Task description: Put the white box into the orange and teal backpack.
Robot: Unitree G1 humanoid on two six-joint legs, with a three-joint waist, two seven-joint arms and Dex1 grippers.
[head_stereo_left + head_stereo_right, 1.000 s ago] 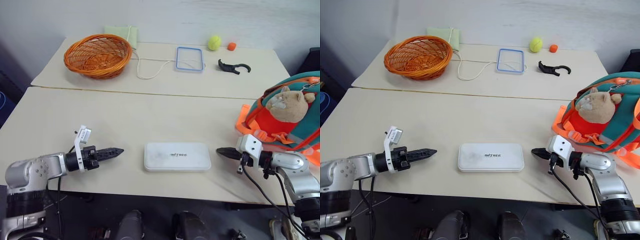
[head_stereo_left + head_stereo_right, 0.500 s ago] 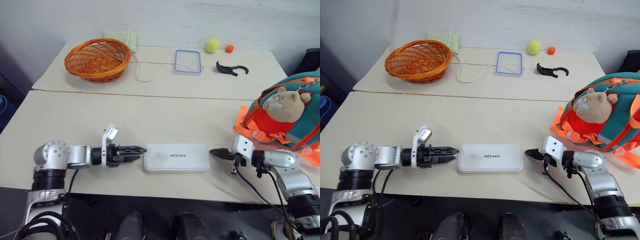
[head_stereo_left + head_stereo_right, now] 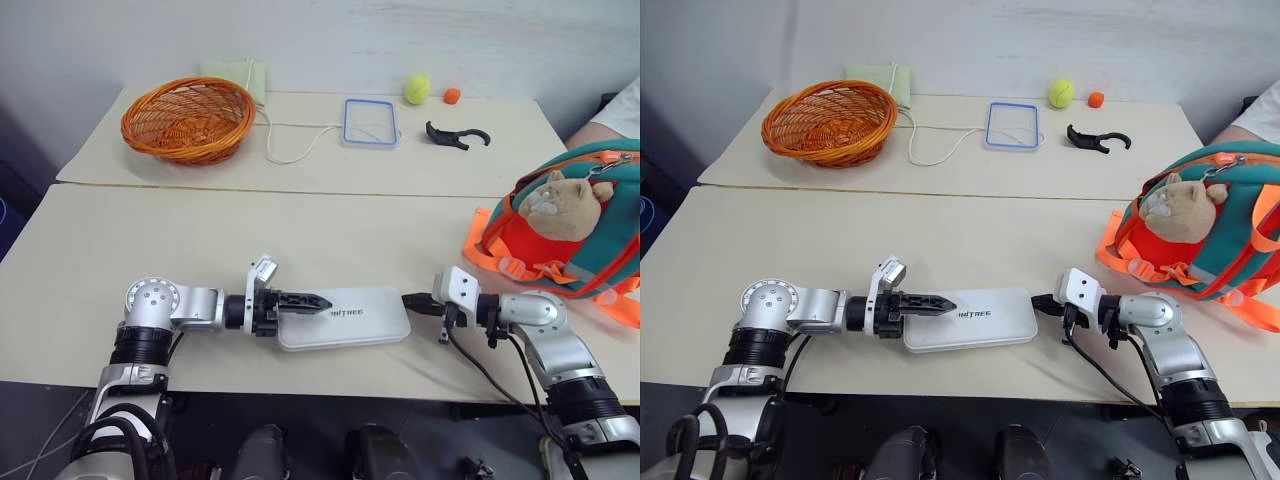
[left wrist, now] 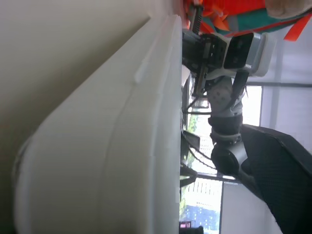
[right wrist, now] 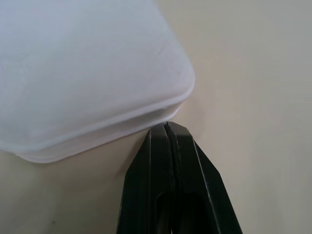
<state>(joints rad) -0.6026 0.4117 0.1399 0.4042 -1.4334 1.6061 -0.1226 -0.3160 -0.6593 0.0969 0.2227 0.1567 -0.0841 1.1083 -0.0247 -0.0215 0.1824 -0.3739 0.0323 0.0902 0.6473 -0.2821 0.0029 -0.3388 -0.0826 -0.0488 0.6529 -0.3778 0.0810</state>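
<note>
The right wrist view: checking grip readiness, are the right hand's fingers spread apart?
No, the right hand has its two black fingers pressed together at the white box corner.

Head stereo pair looks forward-down over the worktop (image 3: 300, 225); wrist cameras sit close — both share the white box (image 5: 83, 73)

Small grey lettering on the white box (image 3: 970, 320) lid, seemingly "UNITREE", partly blocked, no other legible text

Glossy smooth plastic white box (image 3: 342, 319), woven wicker basket (image 3: 187, 118), cloth backpack (image 3: 572, 232), plush animal (image 3: 560, 196)
</note>
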